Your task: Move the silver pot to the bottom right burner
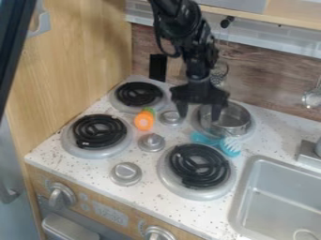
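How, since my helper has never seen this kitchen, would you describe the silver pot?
Find the white speckled stovetop left of the sink. On its back right burner, by the black gripper, sits the round silver pot. Unlike the silver knobs nearby, it is hollow.

From my seat I see a black gripper [199, 118] and a silver pot [235, 129]. The coils [199, 159] are black on silver-grey pans [194, 193]; the knobs [126, 172] are silver too. My counter [94, 163] is white, flecked with dark specks. The toy vegetable [144, 123] is orange with green at its top, the brush [204, 139] bright blue with whitish bristles. The side wall [69, 61] is pale tan woodgrain, the backsplash [276, 82] streaky brown, the sink [276, 201] grey.
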